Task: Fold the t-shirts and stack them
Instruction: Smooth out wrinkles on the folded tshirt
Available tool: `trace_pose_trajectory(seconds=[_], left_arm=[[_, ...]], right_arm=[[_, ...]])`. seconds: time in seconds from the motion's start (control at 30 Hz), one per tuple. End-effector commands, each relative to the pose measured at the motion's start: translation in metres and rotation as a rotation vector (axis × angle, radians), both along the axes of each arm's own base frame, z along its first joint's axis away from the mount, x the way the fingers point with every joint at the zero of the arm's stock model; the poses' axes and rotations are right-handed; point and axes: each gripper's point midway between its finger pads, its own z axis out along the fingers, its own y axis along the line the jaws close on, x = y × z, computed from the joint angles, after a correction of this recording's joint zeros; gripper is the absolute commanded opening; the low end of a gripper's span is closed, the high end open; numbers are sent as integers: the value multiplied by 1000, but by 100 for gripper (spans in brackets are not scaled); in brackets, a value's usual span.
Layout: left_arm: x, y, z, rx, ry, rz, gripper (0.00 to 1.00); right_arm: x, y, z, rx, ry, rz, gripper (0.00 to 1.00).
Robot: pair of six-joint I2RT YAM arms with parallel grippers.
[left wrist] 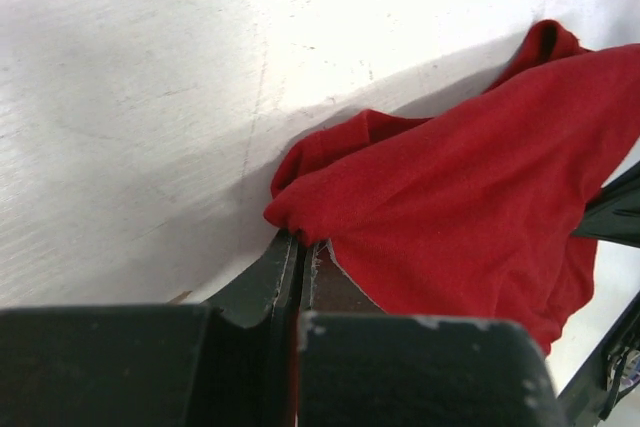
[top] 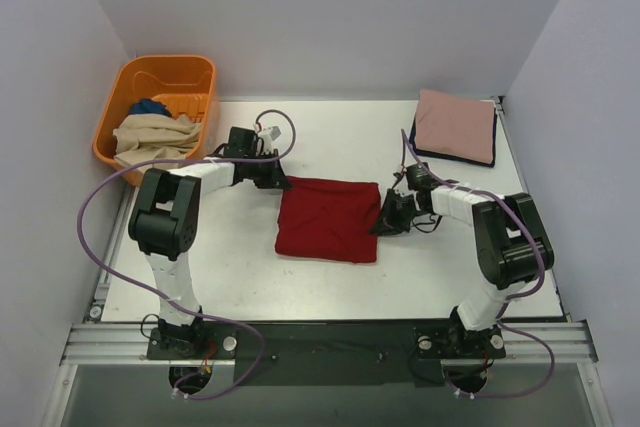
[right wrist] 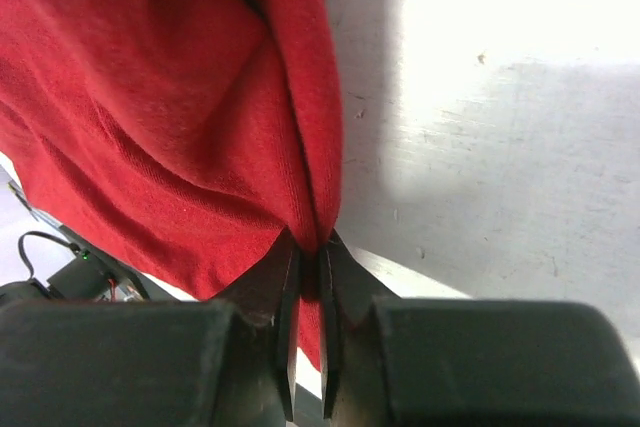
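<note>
The dark red t-shirt (top: 328, 219) lies folded into a rectangle at the table's middle. My left gripper (top: 281, 183) is shut on its far left corner; in the left wrist view (left wrist: 298, 241) red cloth (left wrist: 470, 187) bunches at the fingertips. My right gripper (top: 384, 219) is shut on its right edge; in the right wrist view (right wrist: 310, 247) a fold of the shirt (right wrist: 150, 117) is pinched between the fingers. A folded dusty pink shirt (top: 456, 124) rests on a navy one (top: 452, 156) at the far right. Beige (top: 155, 136) and blue (top: 150, 106) shirts lie in the basket.
The orange plastic basket (top: 190, 68) stands at the table's far left corner. White walls close in the left, back and right sides. A metal rail (top: 330, 339) runs along the near edge by the arm bases.
</note>
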Motion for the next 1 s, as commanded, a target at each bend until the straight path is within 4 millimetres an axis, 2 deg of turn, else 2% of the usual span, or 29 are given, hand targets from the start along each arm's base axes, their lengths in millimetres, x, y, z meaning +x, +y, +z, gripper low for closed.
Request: trace_pose_trajectory(seconds=[0.0, 0.23, 0.37, 0.4, 0.47, 0.5, 0.53, 0.6, 0.63, 0.73, 0.8, 0.87, 0.97], left_arm=[[32, 22, 22, 65, -105, 89, 0], [39, 25, 31, 88, -123, 95, 0], [38, 21, 33, 78, -128, 75, 0], [35, 17, 33, 71, -130, 57, 0], [27, 8, 30, 54, -122, 15, 0], [22, 4, 26, 48, -109, -1, 0], [17, -3, 25, 33, -105, -24, 0], [11, -11, 25, 9, -101, -51, 0], [10, -14, 25, 0, -101, -61, 0], [13, -14, 32, -6, -110, -59, 0], [19, -10, 37, 3, -125, -45, 5], [26, -4, 41, 18, -138, -27, 13], [32, 2, 41, 40, -143, -7, 15]], right_arm=[[-8, -14, 4, 12, 9, -36, 0], [-24, -25, 7, 76, 17, -2, 0], [-21, -21, 9, 103, 17, 23, 0], [-18, -20, 7, 100, 23, 26, 3], [-8, -19, 7, 88, 8, 25, 15], [3, -18, 13, 86, -16, 23, 26], [8, -18, 13, 84, -20, 22, 31], [35, -16, 34, 78, -89, 35, 40], [41, -18, 37, 61, -110, 39, 42], [75, -17, 68, 49, -228, 50, 45], [94, -17, 78, 26, -274, 36, 46], [110, -17, 78, -3, -280, 14, 45], [120, -20, 60, -56, -217, 2, 42]])
